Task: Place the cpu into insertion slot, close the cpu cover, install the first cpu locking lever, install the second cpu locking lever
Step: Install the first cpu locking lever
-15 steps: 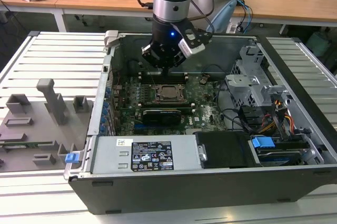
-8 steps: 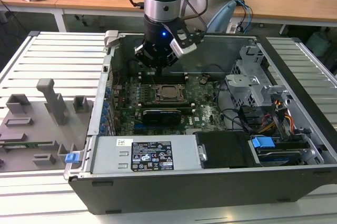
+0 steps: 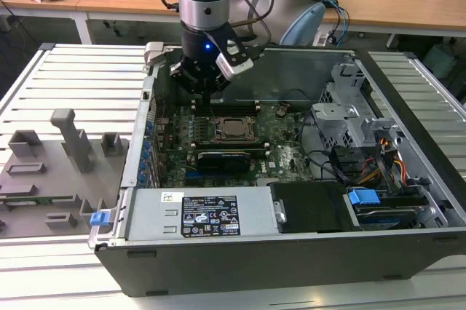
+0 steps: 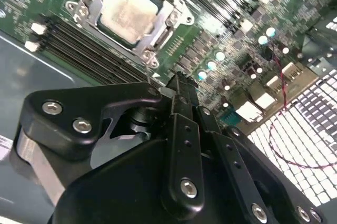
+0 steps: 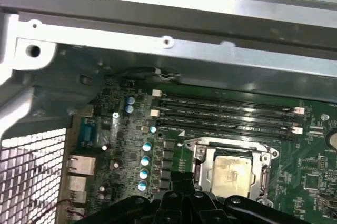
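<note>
Gripper (image 4: 179, 84) closest to lens in the second wrist view — fingertips pressed together, nothing between them. Cpu (image 4: 129, 11) seated in insertion slot (image 4: 151, 60), cpu cover (image 4: 172, 14) apparently lying flat around it. From the exterior view: cpu at roughly 5 o'clock from gripper, near but apart. Square chip, so no long axis to align. Locking levers hard to pick out against socket rim — latched or free, cannot tell.
</note>
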You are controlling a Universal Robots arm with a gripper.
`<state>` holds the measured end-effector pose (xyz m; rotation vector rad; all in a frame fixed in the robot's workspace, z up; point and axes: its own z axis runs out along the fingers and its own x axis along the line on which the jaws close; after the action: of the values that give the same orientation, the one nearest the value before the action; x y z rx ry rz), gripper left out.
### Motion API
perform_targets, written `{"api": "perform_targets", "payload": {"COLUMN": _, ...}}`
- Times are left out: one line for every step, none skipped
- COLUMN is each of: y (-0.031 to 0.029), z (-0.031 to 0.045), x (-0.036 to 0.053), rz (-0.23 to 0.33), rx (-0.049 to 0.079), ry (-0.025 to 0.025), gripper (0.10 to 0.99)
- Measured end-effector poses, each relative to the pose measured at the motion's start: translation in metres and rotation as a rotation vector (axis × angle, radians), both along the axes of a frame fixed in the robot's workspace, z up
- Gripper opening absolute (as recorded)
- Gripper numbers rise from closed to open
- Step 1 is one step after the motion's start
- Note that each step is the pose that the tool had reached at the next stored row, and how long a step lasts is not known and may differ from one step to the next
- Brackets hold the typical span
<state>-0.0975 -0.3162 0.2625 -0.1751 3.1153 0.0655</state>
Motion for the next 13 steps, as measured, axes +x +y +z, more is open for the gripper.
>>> {"api": "perform_targets", "payload": {"y": 0.0002, "z": -0.0001, "x": -0.0017, "rz": 0.000, "rx": 0.000, "ry": -0.0007, "gripper": 0.106}}
{"api": "perform_targets", "payload": {"y": 0.0010, "z": -0.0003, "x": -0.0047, "rz": 0.000, "rx": 0.000, "ry": -0.0013, "gripper": 0.106}}
{"api": "perform_targets", "payload": {"y": 0.0023, "z": -0.0005, "x": -0.0072, "rz": 0.000, "rx": 0.000, "ry": -0.0017, "gripper": 0.106}}
{"api": "perform_targets", "payload": {"y": 0.0048, "z": -0.0008, "x": -0.0083, "rz": 0.000, "rx": 0.000, "ry": -0.0017, "gripper": 0.106}}
{"api": "perform_targets", "payload": {"y": 0.0079, "z": -0.0012, "x": -0.0085, "rz": 0.000, "rx": 0.000, "ry": -0.0018, "gripper": 0.106}}
{"api": "perform_targets", "payload": {"y": 0.0099, "z": -0.0015, "x": -0.0086, "rz": 0.000, "rx": 0.000, "ry": -0.0018, "gripper": 0.106}}
{"api": "perform_targets", "payload": {"y": 0.0126, "z": -0.0019, "x": -0.0087, "rz": 0.000, "rx": 0.000, "ry": -0.0018, "gripper": 0.106}}
{"api": "perform_targets", "payload": {"y": 0.0146, "z": -0.0022, "x": -0.0089, "rz": 0.000, "rx": 0.000, "ry": -0.0018, "gripper": 0.106}}
{"api": "perform_targets", "payload": {"y": 0.0161, "z": -0.0025, "x": -0.0093, "rz": 0.000, "rx": 0.000, "ry": -0.0019, "gripper": 0.106}}
{"api": "perform_targets", "payload": {"y": 0.0175, "z": -0.0028, "x": -0.0107, "rz": 0.000, "rx": 0.000, "ry": -0.0021, "gripper": 0.106}}
{"api": "perform_targets", "payload": {"y": 0.0186, "z": -0.0032, "x": -0.0122, "rz": 0.000, "rx": 0.000, "ry": -0.0023, "gripper": 0.106}}
{"api": "perform_targets", "payload": {"y": 0.0196, "z": -0.0034, "x": -0.0123, "rz": 0.000, "rx": 0.000, "ry": -0.0022, "gripper": 0.106}}
{"api": "perform_targets", "payload": {"y": 0.0205, "z": -0.0037, "x": -0.0123, "rz": 0.000, "rx": 0.000, "ry": -0.0023, "gripper": 0.106}}
